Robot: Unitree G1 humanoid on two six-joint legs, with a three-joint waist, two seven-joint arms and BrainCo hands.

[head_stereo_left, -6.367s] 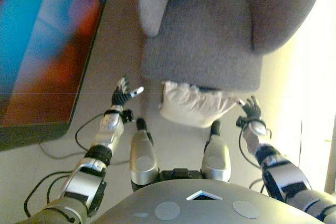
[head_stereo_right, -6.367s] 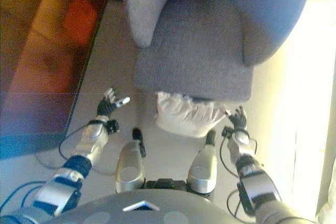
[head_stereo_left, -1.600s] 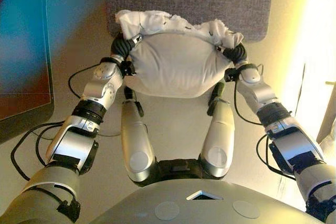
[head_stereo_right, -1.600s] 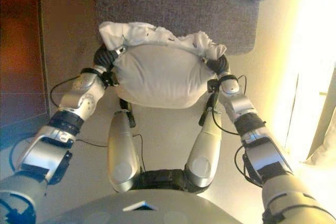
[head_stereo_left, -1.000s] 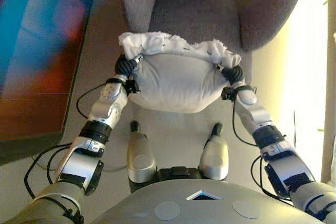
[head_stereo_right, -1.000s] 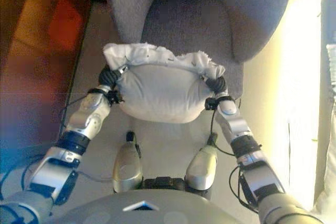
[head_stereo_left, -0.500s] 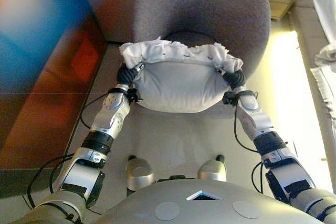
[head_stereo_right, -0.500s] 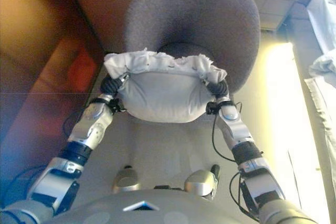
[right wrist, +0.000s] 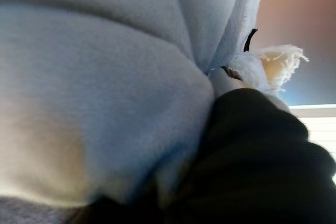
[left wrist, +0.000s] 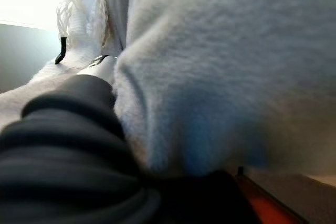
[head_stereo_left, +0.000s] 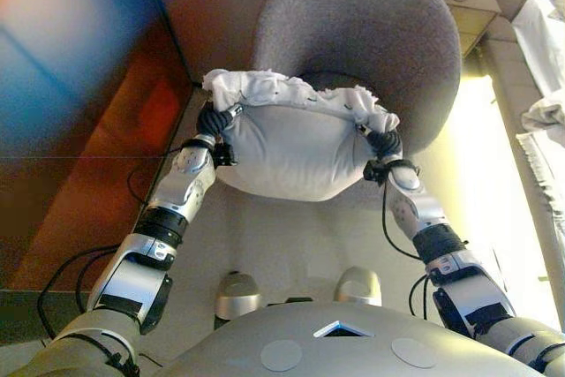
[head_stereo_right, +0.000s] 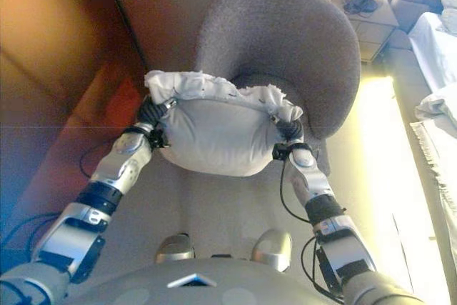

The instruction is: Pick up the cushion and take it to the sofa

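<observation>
The cushion point(head_stereo_left: 282, 152) hangs between both hands in front of the grey sofa point(head_stereo_left: 371, 33), its frilled white edge uppermost, clear of the floor and level with the seat. Six seconds ago it lay on the floor against the sofa's base with both hands spread open beside it; since then it has been lifted, and the view has risen from the sofa's front edge to its whole curved back, so the robot seems to have straightened up. The pick-up looks done; what remains is carrying the cushion forward over the seat and letting go. The left hand point(head_stereo_left: 213, 120) presses into the cushion's left end and the right hand point(head_stereo_left: 383, 142) into its right end, but the fingers are sunk in the fabric, so I cannot tell whether they curl round it or simply squeeze it between them. The eye views show the whole cushion and the sofa behind it; the wrist views show only pale plush fabric bulging against each dark ribbed cover, with a bit of fringe, which confirms firm contact on both sides.
</observation>
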